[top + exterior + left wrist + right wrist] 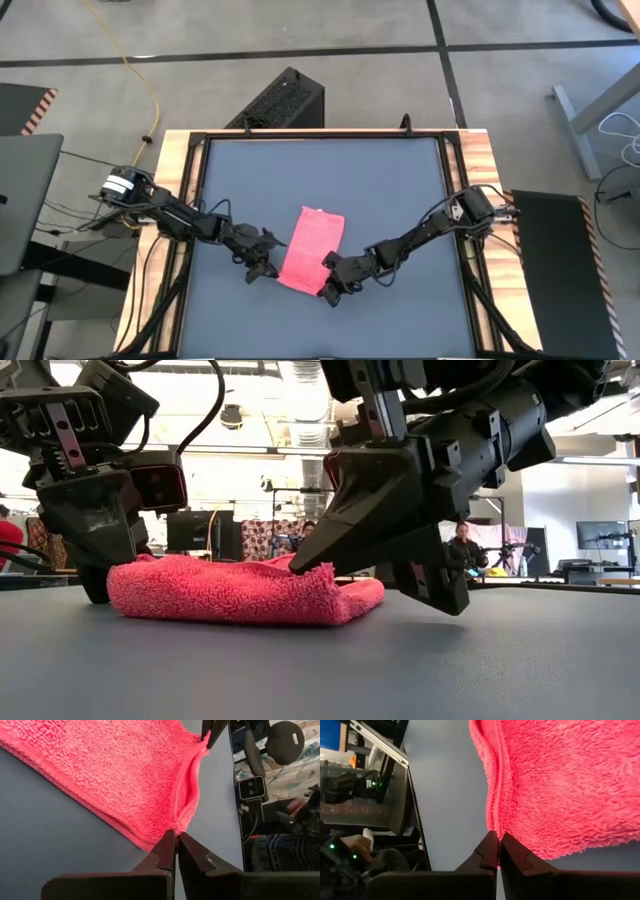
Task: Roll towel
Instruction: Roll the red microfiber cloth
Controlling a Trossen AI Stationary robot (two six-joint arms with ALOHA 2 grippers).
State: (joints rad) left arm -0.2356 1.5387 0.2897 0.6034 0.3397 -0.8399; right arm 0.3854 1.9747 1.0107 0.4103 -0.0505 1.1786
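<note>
Between pinching grippers [262, 266] [331, 287] — towel [312, 246].

I was working in a robotics lab. Behind my table [520, 650], right of frame, stood monitors [596, 536]. A seated person [464, 548] and exposed ceiling ducts [300, 380] showed there too.

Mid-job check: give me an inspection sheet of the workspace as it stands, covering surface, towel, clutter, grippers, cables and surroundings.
Surface: dark mat in a wood-edged table frame, flat.
Job's things: towel, pink-red, lies as a folded strip, not yet rolled; small white tag at its far end.
Clutter: nothing seen on the mat.
Grippers: left gripper shut at one near corner of the towel; right gripper shut at the other near corner; cloth is pinched in both.
Cables: yellow cable on the floor beyond the table; cable bundles by both arm bases.
Surroundings: black box behind the table; people seated in the room.
</note>
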